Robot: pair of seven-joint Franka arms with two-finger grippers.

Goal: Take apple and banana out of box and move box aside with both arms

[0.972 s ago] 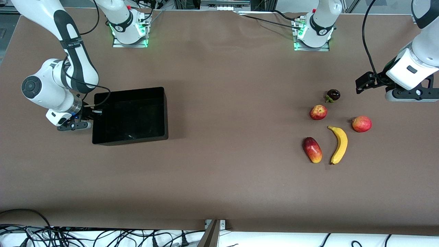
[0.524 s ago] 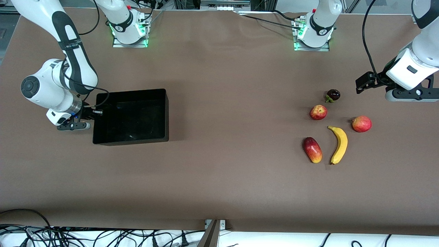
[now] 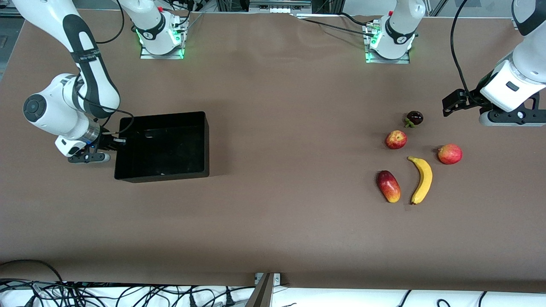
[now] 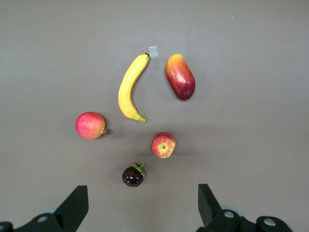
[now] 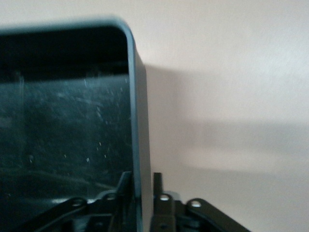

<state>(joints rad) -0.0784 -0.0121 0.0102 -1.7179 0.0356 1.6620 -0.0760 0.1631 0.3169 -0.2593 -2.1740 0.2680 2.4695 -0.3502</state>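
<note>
Lowest in the front view, on the brown table (image 3: 273,230), lie the banana (image 3: 422,180) and, just beside it toward the middle of the table, the oblong mango (image 3: 388,186). Both sit in the lower half of the frame at the left arm's end, apart from each other.

Higher in the frame we find a round red fruit (image 3: 449,154) beside the banana's stem end and the small apple (image 3: 396,139), with the banana's tip between them. None of these touch. Farther still, near the apple, sits the dark purple fruit (image 3: 414,117).

In the left wrist view we see the same five: banana (image 4: 130,89), mango (image 4: 180,77), red fruit (image 4: 90,125), apple (image 4: 163,145) and purple fruit (image 4: 133,176).

At mid-height of the frame, at the right arm's end and well apart from the fruit, the black box (image 3: 170,175) rests on the table. The right gripper (image 3: 114,144) is at the box's short side, opening around its wall. In the right wrist view the wall of the box (image 5: 137,121) runs between the fingertips of the right gripper (image 5: 141,183).

In the upper part of the frame, the left gripper (image 3: 505,117) hangs over the table near the purple fruit. It grasps nothing, and its jaws are spread wide in the left wrist view (image 4: 141,205). This arm waits.
</note>
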